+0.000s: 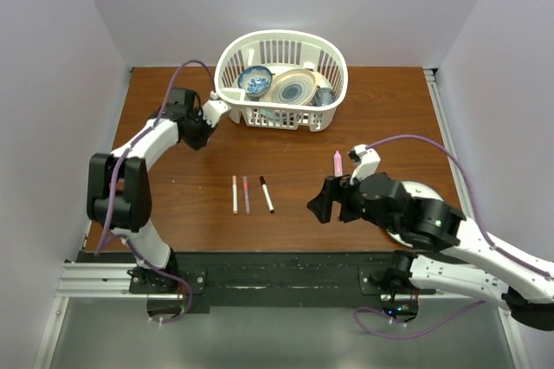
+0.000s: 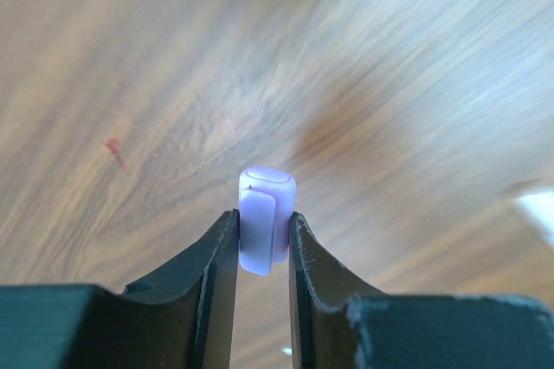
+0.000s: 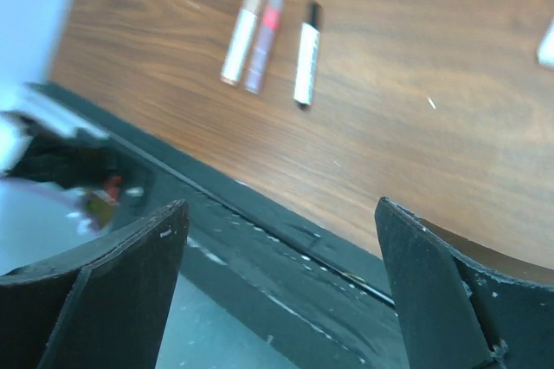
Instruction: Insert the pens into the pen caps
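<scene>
cap: we see one lilac cap (image 2: 267,229) pinched between the fingertips of the left gripper (image 2: 263,222). It stands upright along the fingers, with its rounded end poking out past the tips.
cap opening: we cannot tell which end is the open one.
left gripper: clenched on the cap and held above the table (image 1: 389,118), not touching it. The wood below is blurred in the wrist view.
highlighter: the lilac-pink highlighter (image 1: 338,160) sits just behind the right gripper (image 3: 281,206), beside its wrist, not between the fingers. It is well apart from the left gripper.
right gripper: fingers spread wide with nothing between them.
other pens: the white pen with red end (image 3: 241,35), the maroon pen (image 3: 263,29) and the white pen with black end (image 3: 305,53) lie in a row ahead of the right fingers, the first two almost touching.
other caps: none in view that we can make out.
basket: the white basket (image 1: 333,57) of dishes is just beyond the left gripper.
risk 1: the grip covers only the cap's lower part, so we judge a push from the pen could tilt it or squeeze it out of the tips.
risk 2: if the closed end faces the pen, insertion fails. We should check orientation before mating.
risk 3: the highlighter is close to the right wrist, so turning to reach it could knock it and send it rolling.
risk 4: a swing of the left arm so near the basket could clip its rim.
</scene>
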`<state>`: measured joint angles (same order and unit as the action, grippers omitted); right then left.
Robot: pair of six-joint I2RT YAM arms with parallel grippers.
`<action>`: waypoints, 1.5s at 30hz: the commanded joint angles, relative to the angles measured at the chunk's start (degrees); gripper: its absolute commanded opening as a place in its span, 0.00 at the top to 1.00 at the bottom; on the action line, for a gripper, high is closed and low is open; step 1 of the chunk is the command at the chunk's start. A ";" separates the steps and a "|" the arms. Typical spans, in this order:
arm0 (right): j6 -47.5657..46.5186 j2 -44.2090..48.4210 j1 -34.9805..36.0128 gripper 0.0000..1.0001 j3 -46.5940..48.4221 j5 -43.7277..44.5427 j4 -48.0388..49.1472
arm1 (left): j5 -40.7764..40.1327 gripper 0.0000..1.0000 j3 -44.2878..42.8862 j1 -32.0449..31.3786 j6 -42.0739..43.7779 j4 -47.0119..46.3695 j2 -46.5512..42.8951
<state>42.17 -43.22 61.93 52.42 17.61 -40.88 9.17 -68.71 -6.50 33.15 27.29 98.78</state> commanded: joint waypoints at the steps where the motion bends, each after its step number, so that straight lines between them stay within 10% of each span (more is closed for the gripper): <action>1: 5.02 -7.91 -0.05 0.11 -2.94 6.90 2.04 | 2.95 1.00 0.94 -1.67 -16.78 -3.56 -12.44; 7: -5.15 -15.31 -11.17 0.13 -1.80 10.62 3.43 | 6.64 1.00 8.05 -1.85 -36.81 -11.54 -27.57; 17: -20.19 -26.38 -28.08 0.19 -2.07 4.82 13.28 | 25.91 1.00 37.39 -2.29 -61.43 -49.94 -52.72; 29: -24.95 -45.00 -36.97 0.28 3.64 -7.23 22.07 | 24.67 1.00 37.86 -2.46 -63.47 -42.50 -57.99; 45: -23.54 -57.77 -37.50 0.50 6.20 -0.20 23.83 | 23.53 1.00 37.86 -2.55 -61.36 -41.35 -60.37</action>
<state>18.70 -100.57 24.73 58.92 14.11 -17.56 32.82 -28.51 -8.78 -29.36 -13.58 39.11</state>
